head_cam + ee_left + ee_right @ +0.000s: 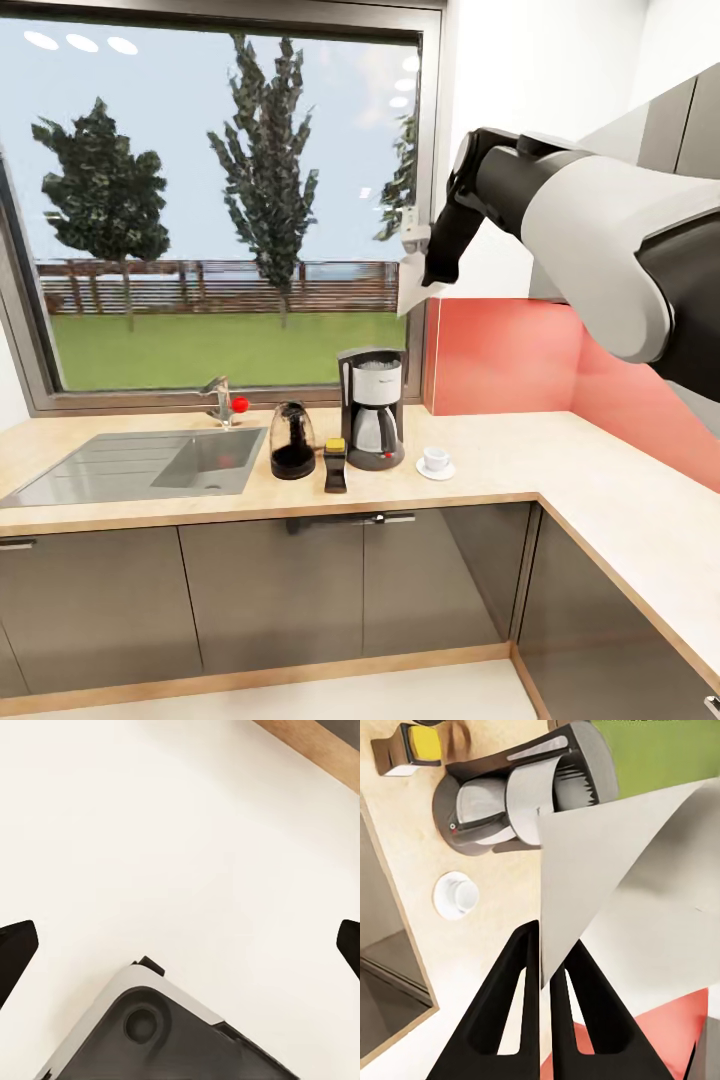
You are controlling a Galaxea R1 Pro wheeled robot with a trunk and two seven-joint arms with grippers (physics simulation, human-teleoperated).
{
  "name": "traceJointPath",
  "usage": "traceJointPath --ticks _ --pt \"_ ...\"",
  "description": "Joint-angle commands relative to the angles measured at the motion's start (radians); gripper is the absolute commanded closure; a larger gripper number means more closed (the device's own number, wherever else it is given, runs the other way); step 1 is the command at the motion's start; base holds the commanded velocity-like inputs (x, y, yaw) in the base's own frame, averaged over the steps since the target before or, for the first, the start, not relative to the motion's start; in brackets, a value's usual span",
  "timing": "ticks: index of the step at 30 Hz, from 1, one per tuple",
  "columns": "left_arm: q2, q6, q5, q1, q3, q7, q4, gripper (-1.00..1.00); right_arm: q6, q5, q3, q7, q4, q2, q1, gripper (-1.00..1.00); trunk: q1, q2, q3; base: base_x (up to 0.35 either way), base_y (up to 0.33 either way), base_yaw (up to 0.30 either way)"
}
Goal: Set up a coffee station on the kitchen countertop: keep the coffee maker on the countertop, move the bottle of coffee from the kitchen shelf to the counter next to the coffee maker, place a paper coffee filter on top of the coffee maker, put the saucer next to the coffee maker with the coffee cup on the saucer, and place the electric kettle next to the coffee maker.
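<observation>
I face an L-shaped kitchen countertop (520, 470) of pale wood grain over glossy grey cabinet fronts (260, 600), with a steel sink (150, 462) and tap (218, 398) set into it at my left. Behind it a large window (220, 200) shows lawn, a wooden fence and tall dark trees; a coral-red splashback (500, 355) runs round the corner to the right, below white wall and grey upper cabinets (680, 130). On the counter, right of the sink, stand in a row the glass kettle (292, 441), the small dark bottle (335, 466) with its yellow cap, and the coffee maker (373, 408), each close beside the next. Just right of the maker sits the white cup (436, 459) on its saucer (436, 470). My right arm (590, 240) is raised high above the maker; my right gripper (545, 979) has its two black fingers pinched together on the point of the white paper filter (615, 877), which hangs in the air well above the machine. My left gripper (180, 945) is spread wide, holding nothing, over pale floor. The maker bears a small mark on its white housing, too blurred to read.
</observation>
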Motion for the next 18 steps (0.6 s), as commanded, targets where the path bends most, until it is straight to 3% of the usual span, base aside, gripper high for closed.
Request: traceJointPath --ticks 1,5,11,18 --pt "0.001 -0.002 0.010 0.001 -0.008 -0.004 -0.001 -1.00 0.010 -0.007 0.003 0.002 0.003 0.001 -0.001 1.00 0.000 -0.001 0.000 0.000 0.000 0.000" --pt "0.001 -0.001 0.006 0.001 -0.010 -0.004 0.000 -1.00 0.005 -0.005 0.003 0.012 0.005 0.001 -0.001 1.00 0.000 -0.001 0.000 0.053 0.000 0.000" --pt "0.000 0.048 0.005 0.000 -0.013 0.000 0.001 -1.00 0.008 0.000 0.004 0.009 0.006 0.001 0.001 1.00 0.000 -0.001 0.000 0.257 0.000 0.000" --pt "-0.001 0.089 0.003 0.001 -0.013 0.000 -0.002 -1.00 0.024 0.072 0.004 0.001 0.006 0.001 0.005 1.00 0.000 -0.001 0.000 0.322 0.000 0.000"
